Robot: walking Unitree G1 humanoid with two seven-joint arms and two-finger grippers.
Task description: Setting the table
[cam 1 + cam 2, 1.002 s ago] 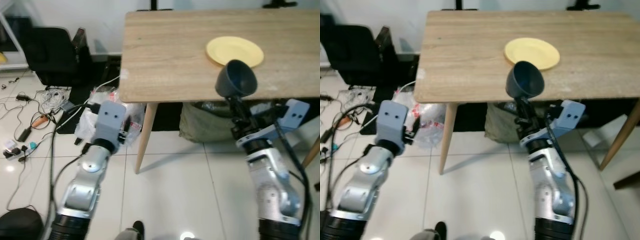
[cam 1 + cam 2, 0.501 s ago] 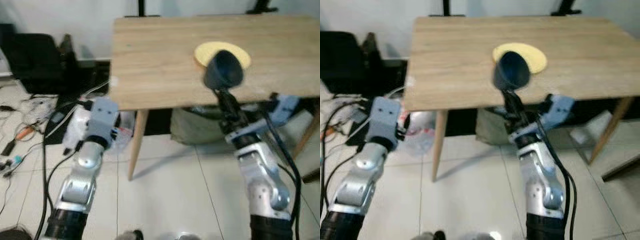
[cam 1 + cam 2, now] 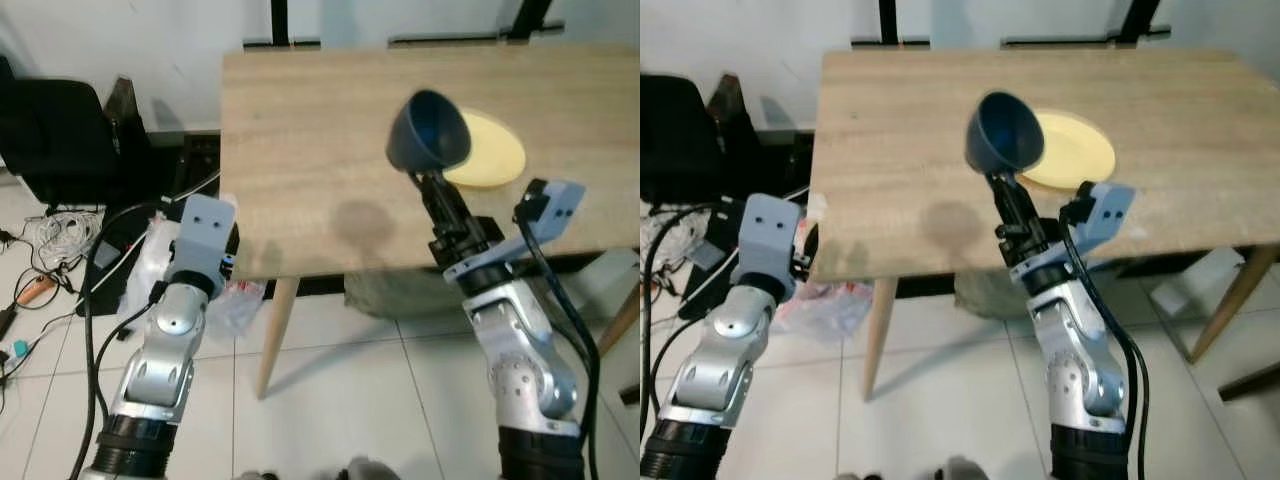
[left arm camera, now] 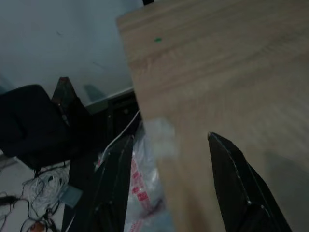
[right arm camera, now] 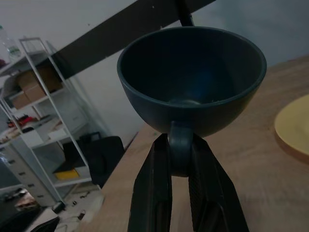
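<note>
Round glossy blue cup [image 3: 428, 131], lifted higher, now overlaps wooden table [image 3: 300, 150]; right gripper [image 3: 436, 186] pinches its handle.

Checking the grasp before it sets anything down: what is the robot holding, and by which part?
The right gripper holds the dark blue cup by its handle, pinched between both fingers. The left gripper holds nothing.
</note>
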